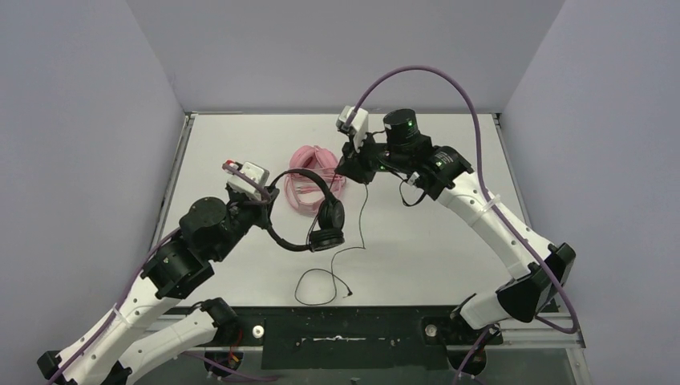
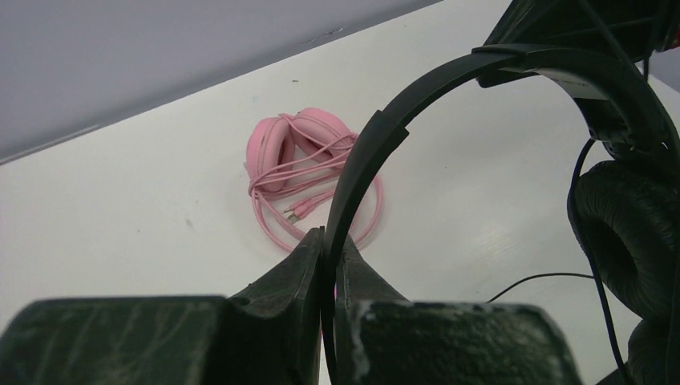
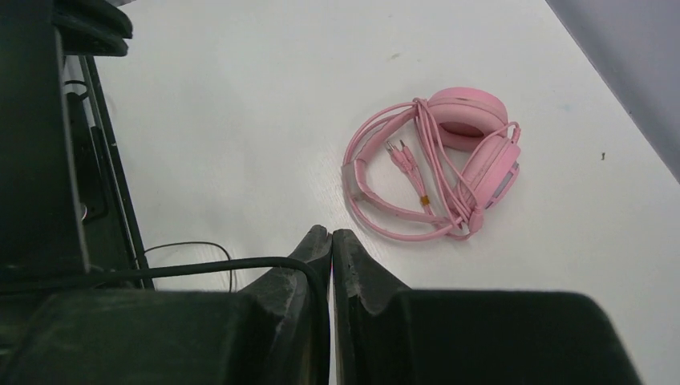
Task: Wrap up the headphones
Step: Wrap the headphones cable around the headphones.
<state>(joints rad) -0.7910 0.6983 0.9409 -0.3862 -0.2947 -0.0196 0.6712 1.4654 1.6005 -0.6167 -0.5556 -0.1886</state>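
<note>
Centrally in the overhead view, the black headphones [image 1: 327, 218] are held by their headband, which arches up and left to the left gripper [image 2: 330, 239]. In the left wrist view that gripper's jaws are clamped on the thin black band, one finger on each side. A padded black ear cup fills the right edge of that frame. Whether the ear cups touch the white table [image 1: 449, 257] cannot be told.

The right gripper [image 3: 330, 237] sits just above and right of the headset in the overhead view. Its jaws are pressed together on the black cable [image 3: 200, 263], which comes in from the left of the right wrist frame and slips between them. In the overhead view the cable drops toward the bottom of the frame and ends in a loose loop on the table near the arm bases.

The pink headphones [image 1: 307, 154] lie flat on the table just above the black pair in the overhead view, between the two grippers. Their pink cord is wound around the folded ear cups, and its plugs rest inside the coil.
</note>
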